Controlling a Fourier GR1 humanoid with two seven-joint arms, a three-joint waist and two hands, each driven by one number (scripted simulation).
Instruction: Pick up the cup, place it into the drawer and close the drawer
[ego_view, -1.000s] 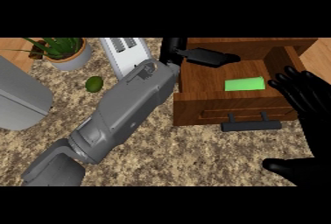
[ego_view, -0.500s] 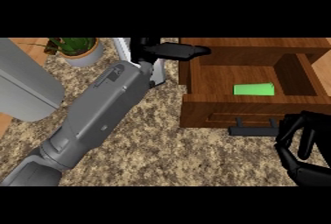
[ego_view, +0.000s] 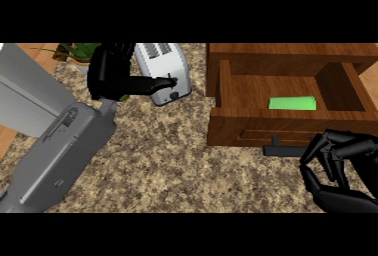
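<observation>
Drawer (ego_view: 289, 120) of brown wood stands open at the upper right of the speckled desk (ego_view: 170, 155), its dark handle (ego_view: 284, 149) jutting from the front panel. Inside it lies the cup (ego_view: 292, 103), on the drawer floor toward the right, near the inner right wall. The cup is bright green and shows as a flat, slightly tapered shape; nothing else lies in the drawer with it.

The right hand (ego_view: 339, 167) hangs just in front of the drawer's front, beside the handle, its fingers curled inward around nothing. The left hand (ego_view: 122, 80) is at the upper left, fingers bent, thumb reaching toward a white toaster (ego_view: 166, 70); whether it touches is unclear. A potted plant (ego_view: 77, 52) sits behind that hand, partly hidden. A grey block (ego_view: 26, 95) occupies the left edge.
</observation>
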